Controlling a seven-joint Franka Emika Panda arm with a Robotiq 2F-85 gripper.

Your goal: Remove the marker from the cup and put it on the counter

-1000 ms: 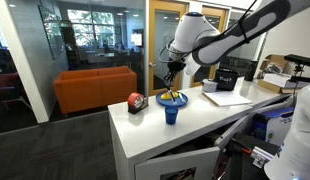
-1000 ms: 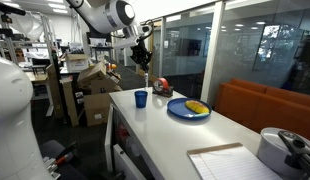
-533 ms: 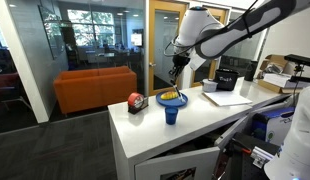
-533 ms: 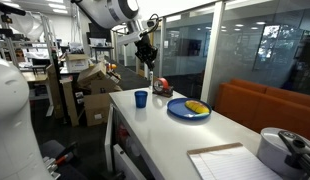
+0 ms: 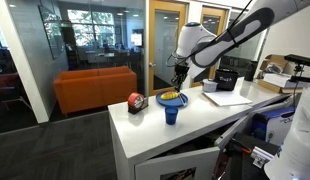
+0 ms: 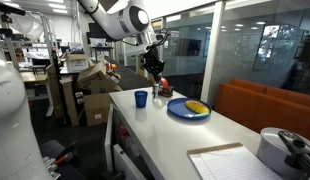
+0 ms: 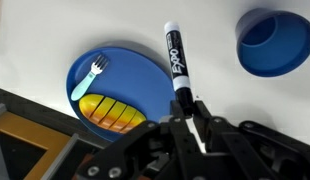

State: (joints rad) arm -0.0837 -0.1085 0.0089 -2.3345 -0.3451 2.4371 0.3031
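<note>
- Marker (image 7: 177,62) was out of the cup (image 7: 275,43), held above the white tabletop (image 7: 35,30) between that blue cup and the blue plate (image 7: 140,75).
- Your jaws were clamped tight around one end of it.

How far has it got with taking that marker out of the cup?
Done: the cup looks empty, so the marker is out. In hand: the tool grips the marker by one end, up in the air between the cup and a blue plate. Left: lower it onto the white counter and let go.
</note>
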